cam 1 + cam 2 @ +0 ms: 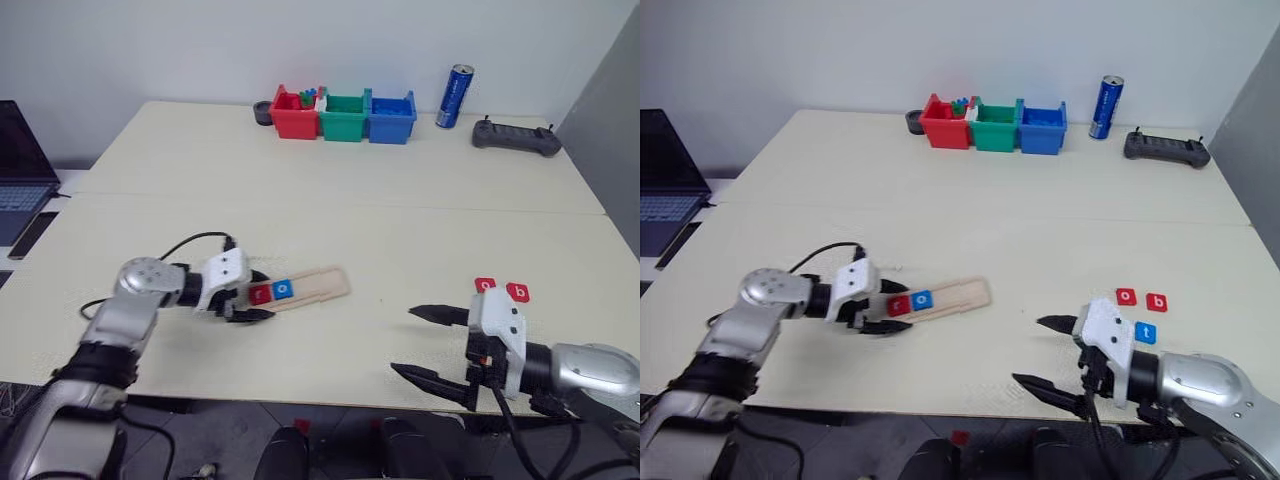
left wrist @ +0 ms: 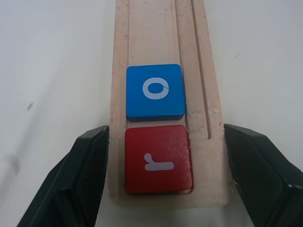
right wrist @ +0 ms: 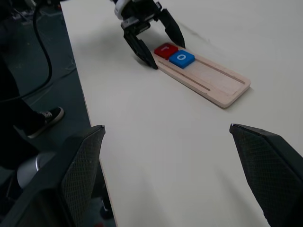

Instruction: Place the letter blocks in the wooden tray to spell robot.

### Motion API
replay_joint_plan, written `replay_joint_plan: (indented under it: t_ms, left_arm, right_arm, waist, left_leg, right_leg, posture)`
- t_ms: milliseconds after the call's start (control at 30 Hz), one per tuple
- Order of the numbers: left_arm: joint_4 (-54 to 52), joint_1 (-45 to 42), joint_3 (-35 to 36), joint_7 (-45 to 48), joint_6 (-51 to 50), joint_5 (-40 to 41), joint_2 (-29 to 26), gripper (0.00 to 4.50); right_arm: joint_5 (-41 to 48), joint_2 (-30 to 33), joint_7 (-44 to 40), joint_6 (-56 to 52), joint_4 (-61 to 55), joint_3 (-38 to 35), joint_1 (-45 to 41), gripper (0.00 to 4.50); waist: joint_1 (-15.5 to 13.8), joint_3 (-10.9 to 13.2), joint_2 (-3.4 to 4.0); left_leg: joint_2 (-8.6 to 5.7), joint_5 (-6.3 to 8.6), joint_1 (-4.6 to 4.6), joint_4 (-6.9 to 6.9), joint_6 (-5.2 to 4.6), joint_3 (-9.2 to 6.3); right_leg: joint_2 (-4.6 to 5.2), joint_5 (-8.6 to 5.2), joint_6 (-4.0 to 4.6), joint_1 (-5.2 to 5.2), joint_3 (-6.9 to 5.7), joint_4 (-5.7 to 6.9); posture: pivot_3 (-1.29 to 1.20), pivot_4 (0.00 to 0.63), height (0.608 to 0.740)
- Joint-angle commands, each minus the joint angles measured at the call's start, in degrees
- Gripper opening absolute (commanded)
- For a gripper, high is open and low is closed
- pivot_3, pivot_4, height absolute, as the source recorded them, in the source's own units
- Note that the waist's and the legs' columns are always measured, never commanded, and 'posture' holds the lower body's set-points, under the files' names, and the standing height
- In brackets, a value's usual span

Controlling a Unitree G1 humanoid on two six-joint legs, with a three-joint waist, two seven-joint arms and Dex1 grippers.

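The wooden tray (image 1: 318,284) lies slantwise at the middle of the table. At its left end a red "r" block (image 2: 158,158) and a blue "o" block (image 2: 155,91) sit side by side in the groove. My left gripper (image 1: 262,296) is shut on that end of the tray, one finger against each long side. Near the right front edge lie a red "o" block (image 1: 1126,296), a red "b" block (image 1: 1156,302) and a blue "t" block (image 1: 1146,333). My right gripper (image 1: 404,340) hangs open and holds nothing, just left of those three.
Red (image 1: 294,114), green (image 1: 344,117) and blue (image 1: 391,118) bins stand at the table's far edge. A blue can (image 1: 455,96) and a black controller (image 1: 516,136) are to their right. A laptop (image 1: 22,170) and a phone (image 1: 33,234) lie at the left.
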State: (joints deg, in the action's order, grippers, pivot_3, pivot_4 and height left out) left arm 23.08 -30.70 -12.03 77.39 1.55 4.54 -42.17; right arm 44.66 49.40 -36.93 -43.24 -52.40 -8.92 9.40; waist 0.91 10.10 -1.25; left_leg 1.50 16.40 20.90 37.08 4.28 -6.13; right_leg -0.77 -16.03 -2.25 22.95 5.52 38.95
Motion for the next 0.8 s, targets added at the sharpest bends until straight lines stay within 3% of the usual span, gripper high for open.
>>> replay_joint_plan:
  t_ms: [33,300,633,667,700,800]
  left_arm:
    - [4.3,-2.9,-5.0,5.4,4.7,-2.1,3.1,3.37]
    - [11.6,-9.0,-7.1,9.1,10.1,-4.6,7.1,3.37]
    - [8.8,-8.5,-6.6,9.1,4.4,-4.2,8.4,3.37]
    - [8.5,-8.6,-6.4,8.9,3.7,-4.1,8.4,4.08]
    - [8.1,-8.7,-6.2,8.8,2.9,-3.9,8.4,4.35]
    - [6.8,-8.6,-5.6,8.8,2.0,-3.5,8.0,4.46]
  right_arm:
    - [1.5,0.9,-0.3,0.3,-3.2,-3.8,2.8,4.50]
    - [1.5,-0.1,1.9,0.7,-5.4,-4.7,5.7,4.50]
    - [0.8,0.2,1.7,1.7,-5.1,-5.1,6.4,4.50]
    - [0.7,0.2,1.5,1.9,-4.9,-5.0,6.1,4.50]
    - [0.6,0.2,1.4,2.0,-4.7,-4.8,6.0,4.50]
    - [0.2,0.3,0.9,2.4,-4.2,-4.3,5.8,4.50]
  waist:
    - [0.2,0.0,0.00]
    - [0.8,0.0,0.00]
    - [0.7,0.0,0.00]
    - [0.7,0.0,0.00]
    - [0.7,0.0,-0.02]
    - [0.8,0.0,-0.03]
  left_leg:
    - [0.00,0.00,0.00,0.00,0.00,0.00]
    - [0.01,0.00,-0.06,0.01,-0.01,-0.03]
    - [0.01,0.00,-0.08,0.05,-0.01,-0.08]
    - [0.01,0.00,-0.10,0.05,-0.01,-0.08]
    - [0.01,0.00,-0.10,0.05,-0.01,-0.08]
    - [0.01,0.00,-0.10,0.05,-0.01,-0.10]
  right_leg:
    - [0.00,0.00,0.00,0.00,0.00,0.00]
    - [-0.03,-0.03,-0.06,-0.09,0.00,0.02]
    - [-0.03,-0.14,-0.27,-0.16,-0.02,0.02]
    - [-0.03,-0.15,-0.27,-0.17,-0.02,0.02]
    - [-0.03,-0.15,-0.28,-0.18,-0.02,0.02]
    - [-0.04,-0.15,-0.28,-0.18,-0.03,0.02]
  posture:
    - [0.00,0.150,0.740]
    - [0.00,0.150,0.740]
    - [0.00,0.150,0.740]
    - [0.00,0.150,0.740]
    - [0.00,0.150,0.740]
    - [0.00,0.150,0.740]
